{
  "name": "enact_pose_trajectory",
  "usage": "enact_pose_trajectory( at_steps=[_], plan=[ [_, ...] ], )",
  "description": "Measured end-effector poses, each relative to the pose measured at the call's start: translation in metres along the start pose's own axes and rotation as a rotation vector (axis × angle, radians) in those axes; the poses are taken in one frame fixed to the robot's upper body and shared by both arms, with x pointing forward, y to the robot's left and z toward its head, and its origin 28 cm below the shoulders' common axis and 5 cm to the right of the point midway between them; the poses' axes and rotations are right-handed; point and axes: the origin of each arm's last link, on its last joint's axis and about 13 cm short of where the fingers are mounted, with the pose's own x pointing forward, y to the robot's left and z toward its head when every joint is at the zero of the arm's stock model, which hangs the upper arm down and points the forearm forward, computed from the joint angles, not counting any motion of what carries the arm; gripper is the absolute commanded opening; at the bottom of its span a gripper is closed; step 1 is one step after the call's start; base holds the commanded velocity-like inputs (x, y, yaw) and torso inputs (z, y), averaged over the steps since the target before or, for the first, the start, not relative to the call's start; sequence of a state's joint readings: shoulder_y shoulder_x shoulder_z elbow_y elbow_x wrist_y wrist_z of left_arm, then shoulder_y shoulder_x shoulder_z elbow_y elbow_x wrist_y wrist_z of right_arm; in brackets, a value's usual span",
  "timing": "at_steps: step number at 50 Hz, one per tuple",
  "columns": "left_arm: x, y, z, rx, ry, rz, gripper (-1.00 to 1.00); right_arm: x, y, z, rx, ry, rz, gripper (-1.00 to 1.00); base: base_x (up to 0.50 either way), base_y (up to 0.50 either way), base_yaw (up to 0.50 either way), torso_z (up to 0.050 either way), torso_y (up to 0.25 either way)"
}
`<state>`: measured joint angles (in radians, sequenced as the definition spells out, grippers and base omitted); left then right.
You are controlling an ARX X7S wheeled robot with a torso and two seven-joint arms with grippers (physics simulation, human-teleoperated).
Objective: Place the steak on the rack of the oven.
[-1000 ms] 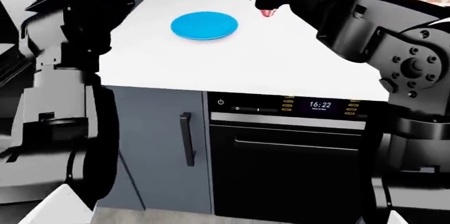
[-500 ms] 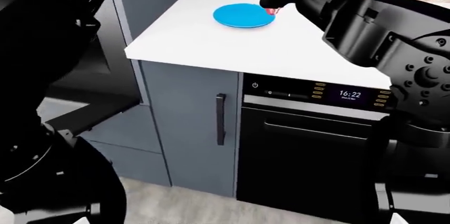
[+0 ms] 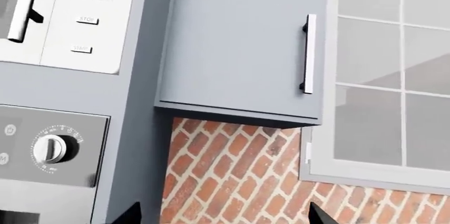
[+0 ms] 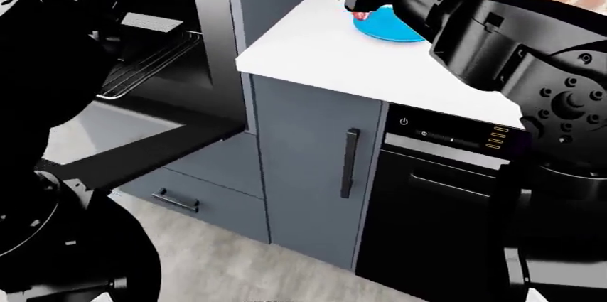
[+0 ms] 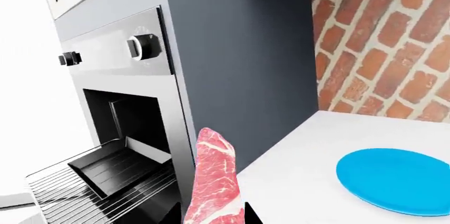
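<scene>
My right gripper (image 4: 363,8) is shut on the steak (image 5: 213,182), pink-red with white marbling, and holds it above the white counter (image 4: 323,50) next to the blue plate (image 4: 391,26). The steak shows as a small red tip under the gripper in the head view (image 4: 362,15). The oven (image 5: 137,103) stands open to the left, its door (image 4: 124,138) dropped flat. The silver wire rack (image 5: 98,184) is pulled part way out, with a flat black tray (image 5: 116,166) above it; the rack also shows in the head view (image 4: 152,64). My left gripper (image 3: 225,217) is open and empty, facing an upper cabinet.
A second oven (image 4: 446,202) with a lit panel sits under the counter at right. A grey cabinet door (image 4: 318,174) stands between the two ovens, and a drawer is below the open one. A brick wall (image 5: 393,45) runs behind the counter. My left arm (image 4: 57,53) fills the head view's left side.
The head view has swung left: the counter and plate slid right, and the open oven with its rack came into sight. The right gripper still holds the steak over the counter.
</scene>
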<state>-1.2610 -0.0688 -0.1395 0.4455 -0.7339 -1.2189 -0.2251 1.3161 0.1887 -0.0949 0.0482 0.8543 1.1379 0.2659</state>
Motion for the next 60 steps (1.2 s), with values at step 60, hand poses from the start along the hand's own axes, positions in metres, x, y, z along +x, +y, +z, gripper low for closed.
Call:
enact_pose_trajectory(
  at_steps=[60],
  plan=[
    [0.001, 0.001, 0.001, 0.006, -0.003, 0.006, 1.0, -0.017, 0.007, 0.018, -0.016, -0.049, 0.042, -1.0, 0.0, 0.0, 0.5, 0.0, 0.0]
  ],
)
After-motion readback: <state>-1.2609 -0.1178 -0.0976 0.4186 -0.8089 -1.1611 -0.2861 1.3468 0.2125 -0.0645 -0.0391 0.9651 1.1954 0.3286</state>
